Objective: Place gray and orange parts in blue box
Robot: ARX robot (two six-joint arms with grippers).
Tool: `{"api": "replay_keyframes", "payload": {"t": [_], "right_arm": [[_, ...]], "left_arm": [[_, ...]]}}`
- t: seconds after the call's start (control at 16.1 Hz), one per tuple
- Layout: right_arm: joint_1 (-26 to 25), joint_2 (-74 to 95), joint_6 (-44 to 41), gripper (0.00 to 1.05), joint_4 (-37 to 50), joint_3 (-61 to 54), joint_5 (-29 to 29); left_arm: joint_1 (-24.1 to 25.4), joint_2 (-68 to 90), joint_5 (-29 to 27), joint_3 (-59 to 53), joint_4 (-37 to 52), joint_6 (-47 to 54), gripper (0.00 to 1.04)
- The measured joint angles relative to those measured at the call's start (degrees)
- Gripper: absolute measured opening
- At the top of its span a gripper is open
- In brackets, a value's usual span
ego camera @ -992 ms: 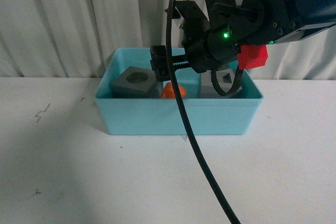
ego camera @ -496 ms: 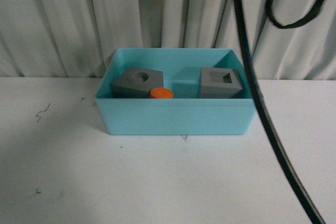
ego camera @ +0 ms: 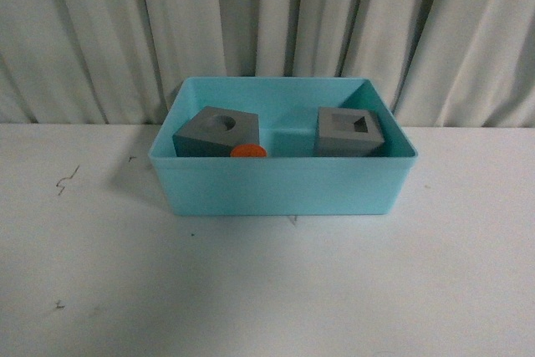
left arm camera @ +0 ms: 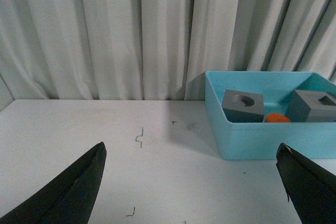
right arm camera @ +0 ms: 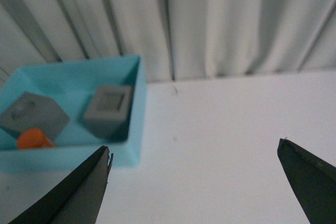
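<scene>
Front view shows the arm gone, both gray cubes (ego camera: 219, 130) and orange cylinder (ego camera: 248, 151) inside the blue box (ego camera: 282, 186), both claws (left arm camera: 191, 182) (right arm camera: 202, 179) wide and empty, so the task looks done.

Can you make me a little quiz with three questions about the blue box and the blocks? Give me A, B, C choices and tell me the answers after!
1. Where is the orange cylinder?
A. On the table beside the box
B. Inside the blue box, next to the gray cube with the round hole
C. Held in a tool

2. How many gray cubes are in the box?
A. One
B. Two
C. Four

3. What are the two tools doing?
A. Both open and empty
B. Both shut on cubes
C. One is holding the box

Answers:
1. B: the orange cylinder sits inside the blue box, by the cube with the round hole.
2. B: besides that cube there is only the cube with the rectangular hole.
3. A: the left tool and the right tool each show their fingers spread wide with nothing between them.
</scene>
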Motion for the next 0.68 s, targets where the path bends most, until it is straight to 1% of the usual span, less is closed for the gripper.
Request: {"api": "replay_keyframes", "payload": {"t": [0.06,0.12,0.19,0.25,0.31,0.37,0.43,0.5,0.56,0.68], "right_arm": [[-1.5,-5.6,1.4,0.98,-5.3,-4.1,1.4],[-1.0,-12.1,4.0,0.98,-13.0,-8.1,4.2],[0.6,-16.9,5.7,0.98,-18.6,-10.6,5.7],[1.3,-18.9,5.5,0.95,-10.9,-13.2,6.0],[1.3,-21.0,3.5,0.84,2.8,-18.0,7.4],[2.2,-23.4,1.8,0.71,12.3,-24.0,7.8],[3.3,-24.5,0.9,0.6,16.5,-27.0,9.3],[7.6,-27.2,0.2,0.4,17.8,-28.6,12.2],[7.6,-28.9,-0.1,0.29,17.7,-29.6,12.8],[7.3,-32.2,-0.3,0.03,16.0,-32.3,13.0]], "left_arm": [[0.0,0.0,0.0,0.0,0.0,0.0,0.98],[0.0,0.0,0.0,0.0,0.0,0.0,0.98],[0.0,0.0,0.0,0.0,0.0,0.0,0.98],[0.0,0.0,0.0,0.0,0.0,0.0,0.98],[0.0,0.0,0.0,0.0,0.0,0.0,0.98],[0.0,0.0,0.0,0.0,0.0,0.0,0.98],[0.0,0.0,0.0,0.0,0.0,0.0,0.98],[0.0,0.0,0.1,0.0,0.0,0.0,0.98],[0.0,0.0,0.0,0.0,0.0,0.0,0.98],[0.0,0.0,0.0,0.0,0.0,0.0,0.98]]}}
